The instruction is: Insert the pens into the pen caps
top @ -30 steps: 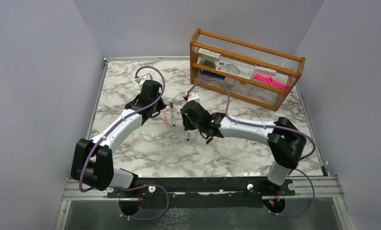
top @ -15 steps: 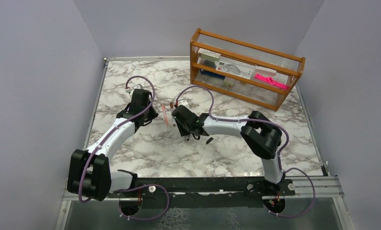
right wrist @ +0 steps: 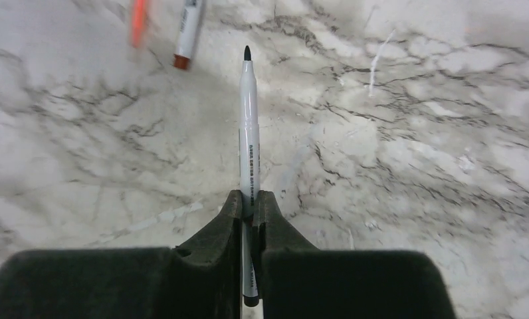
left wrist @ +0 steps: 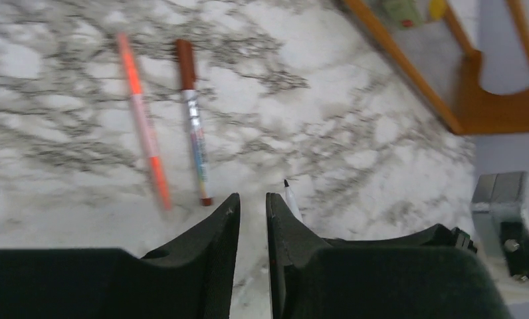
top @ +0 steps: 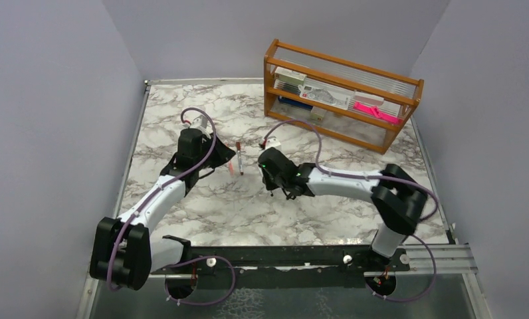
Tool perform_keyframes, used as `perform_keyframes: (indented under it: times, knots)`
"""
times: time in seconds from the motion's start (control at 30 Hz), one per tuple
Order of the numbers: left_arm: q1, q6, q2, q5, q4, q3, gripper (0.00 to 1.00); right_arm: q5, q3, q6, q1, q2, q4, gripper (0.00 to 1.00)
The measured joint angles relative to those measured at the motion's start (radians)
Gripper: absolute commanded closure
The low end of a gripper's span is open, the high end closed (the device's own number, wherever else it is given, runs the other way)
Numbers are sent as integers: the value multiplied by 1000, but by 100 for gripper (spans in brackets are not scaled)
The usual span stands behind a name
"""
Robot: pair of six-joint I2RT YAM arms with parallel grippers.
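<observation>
My right gripper is shut on a silvery-white pen, whose dark tip points away over the marble; in the top view this gripper sits mid-table. Just left of it lie a translucent orange pen and a silvery pen wearing a dark red cap. In the left wrist view the orange pen and the capped pen lie side by side ahead of my left gripper. Its jaws stand a narrow gap apart with nothing between them. No black cap shows clearly.
A wooden rack with cards and a pink strip stands at the back right. Its base shows at the top right of the left wrist view. The right arm's grey wrist block is close on that view's right.
The right gripper has shut on the silvery pen and its arm has swung back to the right. The left arm has shifted slightly toward the two lying pens.
</observation>
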Motion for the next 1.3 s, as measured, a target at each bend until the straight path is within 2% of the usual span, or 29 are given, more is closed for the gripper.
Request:
perform_keyframes:
  times: [0.1,0.2,0.27,0.37,0.57,0.73,0.97,1.07,1.17,1.2,1.3]
  knots:
    - [0,-56,-40,171,195,-75,63,4,-117,35,-5,-198,70,99]
    - [-3,-119,-89,304,393,-134,51,-7,-256,72,-18,-431,218,99]
    - [-8,-163,-115,362,502,-142,47,-40,-378,105,-33,-571,362,99]
    - [-23,-224,-135,426,663,-134,43,-57,-433,123,-53,-732,447,99]
    - [-135,-272,-136,486,852,-99,41,-119,-436,131,-53,-777,551,99]
    - [-247,-248,-135,485,902,-92,43,-173,-436,130,-53,-777,594,99]
    - [-293,-235,-132,434,911,-92,45,-226,-436,127,-53,-779,618,99]
    - [-303,-235,-129,414,916,-92,57,-250,-436,127,-53,-779,619,99]
    - [-309,-233,-116,402,917,-92,95,-266,-436,127,-53,-779,620,99]
    - [-310,-230,-110,398,917,-92,100,-270,-436,127,-53,-779,622,99]
    - [-317,-229,-94,391,915,-85,100,-279,-439,121,-54,-779,622,97]
